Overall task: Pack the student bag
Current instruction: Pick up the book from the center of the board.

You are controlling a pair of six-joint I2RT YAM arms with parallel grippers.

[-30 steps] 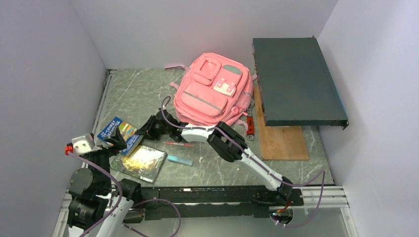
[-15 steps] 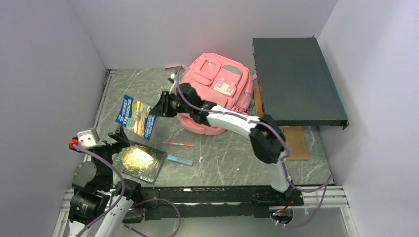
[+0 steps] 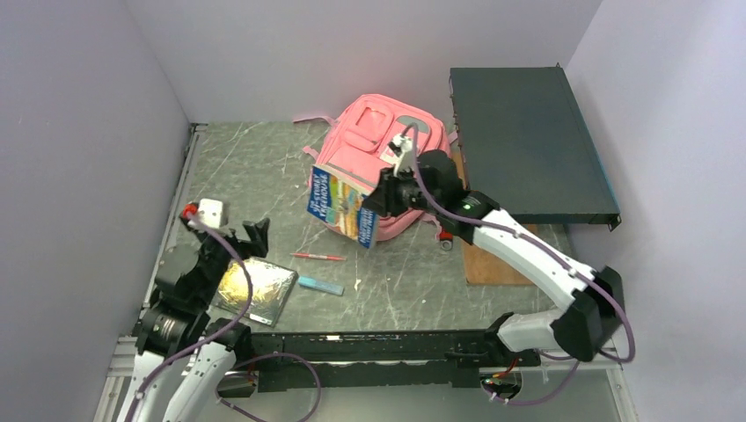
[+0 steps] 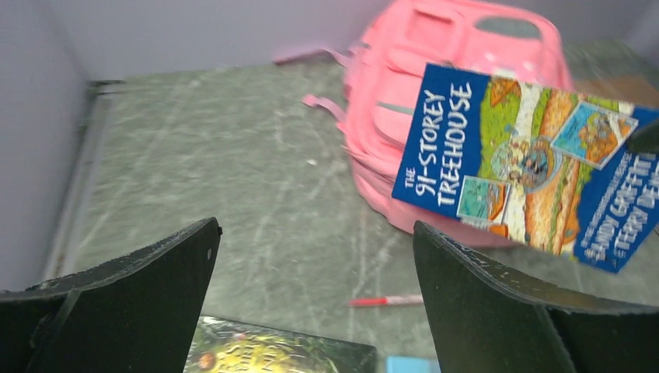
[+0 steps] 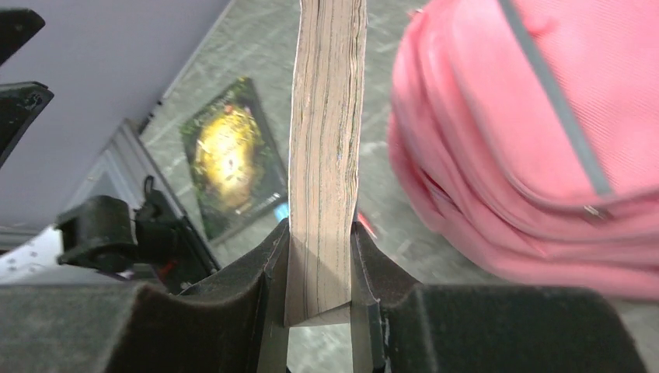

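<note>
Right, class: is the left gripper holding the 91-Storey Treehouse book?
No: the right gripper clamps the 91-Storey Treehouse book, while the left gripper stands open and empty.

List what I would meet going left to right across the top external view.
gold-covered book → blue Treehouse book, held in the right gripper → wooden board. Left out because they overlap others: student bag, red pen, dark case.

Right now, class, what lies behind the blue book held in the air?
The student bag lies behind the blue book, which is clamped in the jaws of the right gripper. The bag's top pockets show; the book hides part of its front.
</note>
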